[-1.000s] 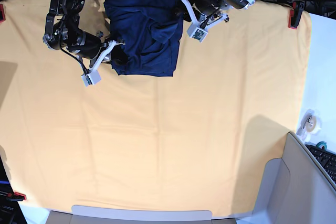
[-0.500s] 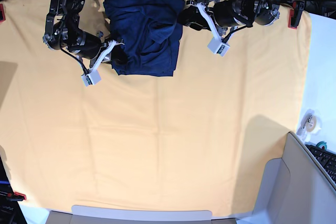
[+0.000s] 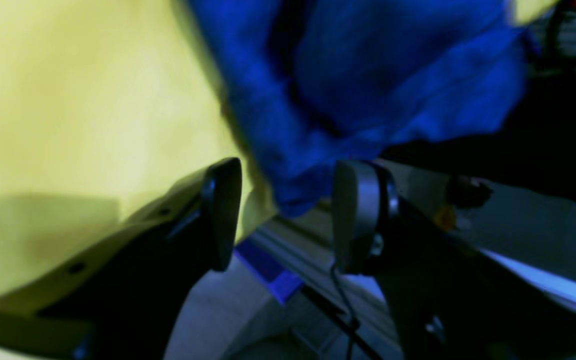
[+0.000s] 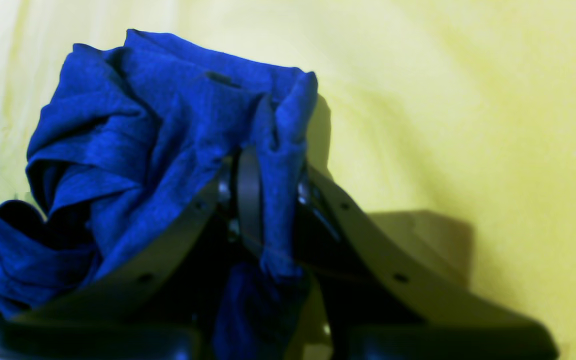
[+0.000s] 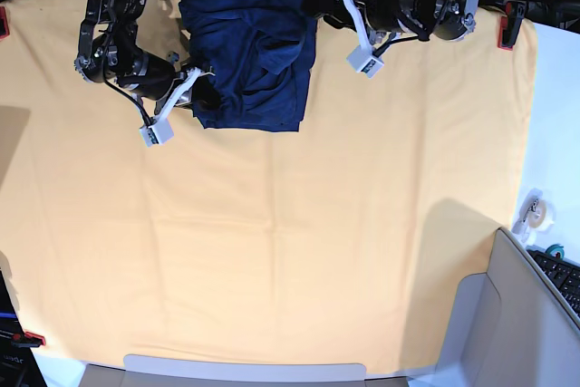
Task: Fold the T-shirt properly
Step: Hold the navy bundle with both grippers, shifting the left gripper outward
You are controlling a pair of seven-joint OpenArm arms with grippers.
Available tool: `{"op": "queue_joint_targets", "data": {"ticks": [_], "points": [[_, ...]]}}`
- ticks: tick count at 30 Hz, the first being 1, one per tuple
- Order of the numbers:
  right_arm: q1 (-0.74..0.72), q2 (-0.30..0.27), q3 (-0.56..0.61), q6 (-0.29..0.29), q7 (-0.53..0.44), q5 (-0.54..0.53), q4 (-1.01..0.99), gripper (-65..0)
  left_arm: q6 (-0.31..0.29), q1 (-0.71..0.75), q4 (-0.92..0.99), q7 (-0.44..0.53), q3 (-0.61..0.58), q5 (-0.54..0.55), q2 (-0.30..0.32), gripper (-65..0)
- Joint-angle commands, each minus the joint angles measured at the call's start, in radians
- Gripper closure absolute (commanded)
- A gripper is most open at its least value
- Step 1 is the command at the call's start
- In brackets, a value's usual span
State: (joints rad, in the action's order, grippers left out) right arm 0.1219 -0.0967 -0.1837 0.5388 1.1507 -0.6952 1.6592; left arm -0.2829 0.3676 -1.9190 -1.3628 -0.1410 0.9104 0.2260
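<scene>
The dark navy T-shirt (image 5: pixel 249 56) lies bunched at the far middle of the yellow-orange cloth (image 5: pixel 272 224). My right gripper (image 5: pixel 204 90) is at the shirt's lower left edge. In the right wrist view the right gripper (image 4: pixel 268 200) is shut on a raised fold of the T-shirt (image 4: pixel 133 140). My left gripper (image 5: pixel 317 2) is at the shirt's top right corner. In the blurred left wrist view the left gripper (image 3: pixel 288 215) stands open, with a hanging tip of the T-shirt (image 3: pixel 368 75) reaching into the gap between its fingers (image 3: pixel 220 210), not pinched.
Red clamps (image 5: pixel 505 29) (image 5: pixel 3 20) pin the cloth at the far corners. A tape roll (image 5: pixel 535 215), a keyboard (image 5: pixel 562 278) and a grey box (image 5: pixel 507 314) sit at the right edge. Cables and arm bases crowd the far edge behind the shirt.
The left arm swung out to the right of the shirt, then back up to its top right corner. The right gripper stayed at the lower left edge and closed tighter on the fabric.
</scene>
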Motion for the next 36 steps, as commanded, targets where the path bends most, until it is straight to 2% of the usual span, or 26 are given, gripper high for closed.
{"op": "queue_joint_targets", "data": {"ticks": [1, 6, 10, 17, 26, 31, 36], "points": [[-0.003, -0.007, 0.0, 0.002, 0.002, -0.004, 0.014, 0.0, -0.002, -0.017, -0.003, -0.007, 0.001, 0.023, 0.003, -29.5], [0.005, -0.007, -0.001, 0.002, 0.002, -0.004, 0.016, 0.0, -0.003, -0.031, 0.016, -0.004, 0.001, 0.025, 0.003, -30.2], [0.006, -0.007, -0.001, 0.002, 0.002, -0.004, 0.016, 0.0, -0.003, -0.032, 0.016, -0.005, 0.001, 0.028, -0.001, -34.6], [0.006, -0.007, -0.001, 0.002, 0.002, -0.004, 0.017, 0.0, -0.003, -0.032, 0.016, -0.007, 0.001, 0.152, 0.002, -39.3], [0.008, -0.007, -0.001, 0.002, 0.002, -0.004, 0.017, 0.0, -0.003, -0.034, 0.023, -0.007, 0.001, 0.166, -0.001, -39.5], [0.008, -0.007, -0.001, 0.002, 0.002, -0.004, 0.017, 0.0, -0.002, -0.095, 0.128, 0.001, 0.002, 0.167, -0.003, -39.5], [0.008, -0.007, -0.003, 0.002, 0.002, -0.004, 0.017, 0.0, -0.002, -0.104, 0.135, 0.001, 0.002, 0.172, -0.004, -39.6]]}}
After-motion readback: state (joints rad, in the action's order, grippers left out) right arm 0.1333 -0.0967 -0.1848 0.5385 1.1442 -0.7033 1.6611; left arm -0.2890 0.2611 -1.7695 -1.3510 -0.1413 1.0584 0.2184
